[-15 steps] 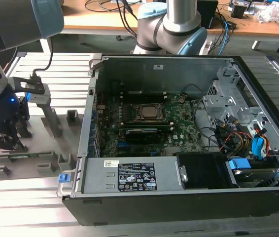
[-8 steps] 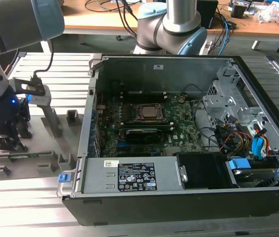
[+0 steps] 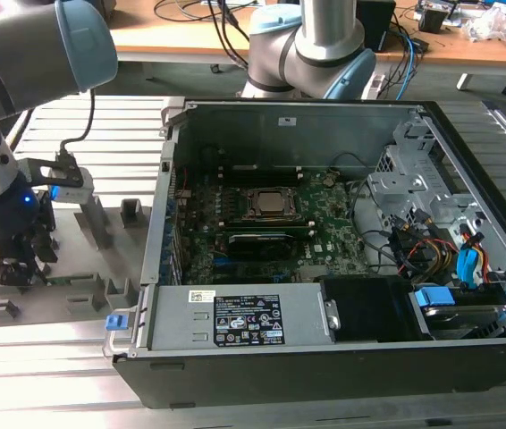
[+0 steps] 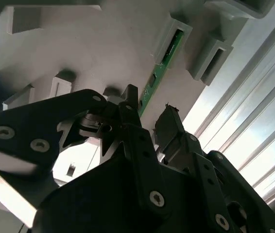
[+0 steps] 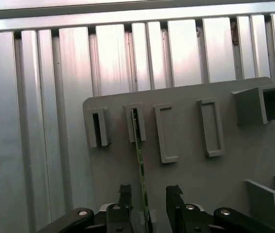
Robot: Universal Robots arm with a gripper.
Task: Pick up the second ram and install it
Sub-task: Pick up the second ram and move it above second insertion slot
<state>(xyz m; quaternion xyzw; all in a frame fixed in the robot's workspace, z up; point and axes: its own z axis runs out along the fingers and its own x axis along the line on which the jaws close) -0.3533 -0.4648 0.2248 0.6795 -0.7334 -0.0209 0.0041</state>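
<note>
In the exterior view the gripper (image 3: 10, 268) sits low over the fixture plate (image 3: 79, 299) at the exterior view's left; in the second wrist view its spread fingers (image 4: 129, 108) straddle the second ram (image 4: 152, 82), standing on edge in its slot; in the first wrist view it lies off-centre between them, so closing could skew it.

Free gaps flanking the second ram (image 5: 140, 160); slotted fixture posts (image 5: 165, 133) close alongside.

The arm (image 3: 7, 134) hangs low at the exterior view's left — hand (image 5: 148, 193) pointing down, fingers (image 5: 125, 193) apart.
</note>
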